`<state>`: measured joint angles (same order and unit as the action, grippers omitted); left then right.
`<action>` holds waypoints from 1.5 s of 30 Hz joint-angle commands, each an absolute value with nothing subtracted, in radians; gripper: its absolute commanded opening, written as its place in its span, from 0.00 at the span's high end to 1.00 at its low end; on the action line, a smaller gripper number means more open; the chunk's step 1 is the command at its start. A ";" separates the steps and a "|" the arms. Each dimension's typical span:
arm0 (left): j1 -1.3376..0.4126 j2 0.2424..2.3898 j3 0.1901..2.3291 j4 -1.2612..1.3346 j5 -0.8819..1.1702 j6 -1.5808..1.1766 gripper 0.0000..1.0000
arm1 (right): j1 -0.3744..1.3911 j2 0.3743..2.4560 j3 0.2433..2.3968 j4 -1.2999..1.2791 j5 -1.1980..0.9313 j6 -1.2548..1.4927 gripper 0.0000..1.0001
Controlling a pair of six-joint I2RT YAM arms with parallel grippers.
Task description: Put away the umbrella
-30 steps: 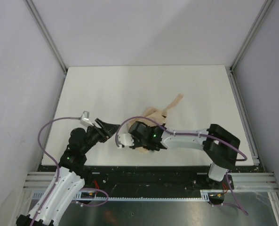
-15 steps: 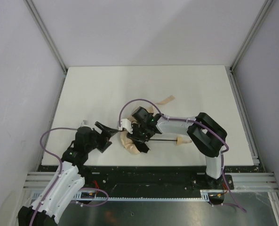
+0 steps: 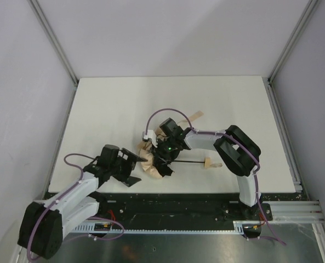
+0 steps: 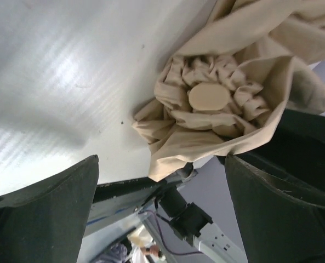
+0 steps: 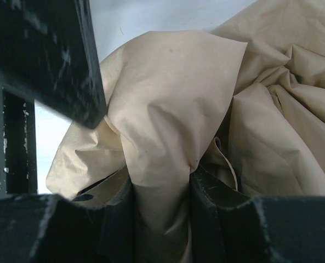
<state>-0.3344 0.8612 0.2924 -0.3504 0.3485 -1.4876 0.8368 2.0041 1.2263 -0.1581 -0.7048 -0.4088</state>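
Since one second ago the left arm has come lower and nearer to the middle, and the left fingers (image 3: 128,180) have spread wide. The right arm has folded closer, and the umbrella (image 3: 150,166) has turned, so its shaft (image 3: 190,163) and handle (image 3: 209,163) now show.

The tabletop (image 3: 113,104) is white and matte. Pale grey walls (image 3: 167,33) close it on three sides, with aluminium posts (image 3: 53,39) in the far corners. A dark rail (image 3: 178,204) runs along the near edge at 6 o'clock.

The umbrella lies on the tabletop, a little toward 6 o'clock from the centre. Its beige canopy (image 4: 244,49) is a crumpled bundle. The thin black shaft runs from it toward 3 o'clock and ends in the pale wooden handle. The tan strap (image 3: 195,115) lies flat at about 1 o'clock from the bundle.

The left fingers are released, at 9 o'clock of the canopy, one on each side of its top. The round beige cap (image 4: 209,98) faces the left wrist camera between them.

The right fingers (image 5: 228,224) are clenched on a fold of the canopy fabric. From above, the right wrist and its purple cable (image 3: 165,112) cover part of the bundle.
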 commanded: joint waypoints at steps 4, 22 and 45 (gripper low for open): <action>-0.486 0.928 0.322 -0.167 0.264 -1.710 0.01 | 0.847 2.103 1.173 -0.222 -0.684 -0.363 1.00; -0.603 1.014 0.083 0.162 -0.101 -1.963 0.01 | 0.863 2.066 1.172 -0.217 -0.694 -0.373 1.00; -0.560 1.210 0.188 0.186 -0.322 -1.707 0.15 | 0.975 2.033 1.173 -0.285 -0.800 -0.499 1.00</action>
<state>-0.6094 1.0950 0.1497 0.2703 -0.1413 -1.7966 0.8726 2.0026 1.2282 -0.0685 -0.6415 -0.4812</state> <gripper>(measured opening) 0.833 0.348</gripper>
